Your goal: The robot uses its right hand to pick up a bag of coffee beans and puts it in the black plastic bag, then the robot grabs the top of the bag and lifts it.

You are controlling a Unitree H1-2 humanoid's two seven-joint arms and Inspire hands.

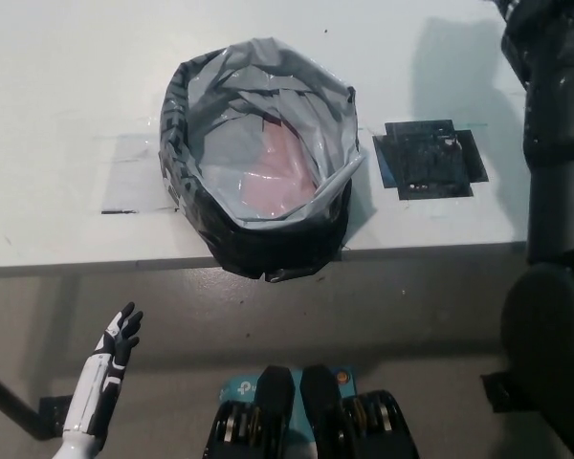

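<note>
Resting at the lower left of the frame, below the table edge, my white left hand hangs with fingers spread and nothing in it. It has no part in this step.

Moving up the frame: the black plastic bag sits at the near edge of the white table, upper centre of the frame, its front bulging slightly over the edge. Its rim is rolled down and its mouth gapes wide, showing a silvery-grey lining. Deep inside I can make out a pale pink patch; whether that is an object or the lining's own sheen, I cannot tell. No coffee bag is in there.

Just right of the bag, a black square mat lies flat on the table, with nothing on it.

Farther up, at the right edge, my black right arm rises steeply and leaves the frame at the upper right corner. The hand itself is out of view, so I cannot tell its grip. The bag of coffee beans shows nowhere in the frame.

My reading: this is the carry step, between pick-up and drop. Next I need to swing the arm left over the open mouth and release squarely inside the rim without snagging it.
</note>
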